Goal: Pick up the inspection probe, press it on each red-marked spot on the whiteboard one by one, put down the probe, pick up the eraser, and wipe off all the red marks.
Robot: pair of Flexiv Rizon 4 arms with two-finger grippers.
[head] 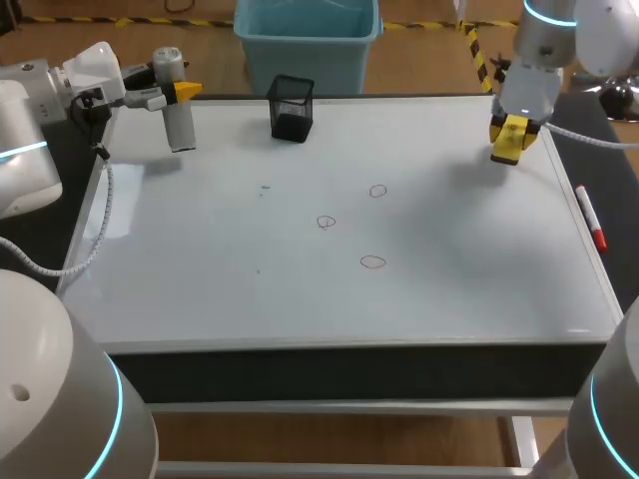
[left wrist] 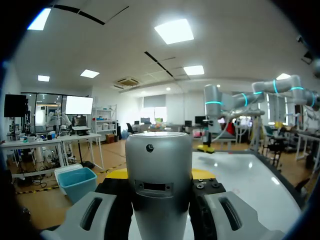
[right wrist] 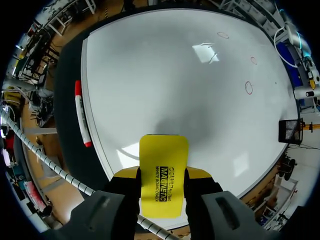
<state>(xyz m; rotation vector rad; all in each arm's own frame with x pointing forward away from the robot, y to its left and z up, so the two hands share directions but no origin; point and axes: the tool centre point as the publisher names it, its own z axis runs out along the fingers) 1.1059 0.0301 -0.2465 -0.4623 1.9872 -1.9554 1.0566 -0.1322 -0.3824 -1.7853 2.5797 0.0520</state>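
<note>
Stiffness and some weight are to be expected of the inspection probe [head: 178, 118], a smooth silver cylinder likely to slip unless taken around its body. It is held upright, gripped by the left tool [head: 180, 92], at the upper left of the frame. The yellow eraser [right wrist: 163, 167], judged light and flat, is clamped by its sides in the right tool [head: 513, 128] at the upper right. On the whiteboard [head: 200, 259] three red marks are counted: an upper mark [head: 377, 191], a middle mark [head: 326, 222] and a lower mark [head: 372, 262]. One probe, one eraser, one red marker [head: 589, 218] and one mesh cup [head: 292, 108] are seen.
</note>
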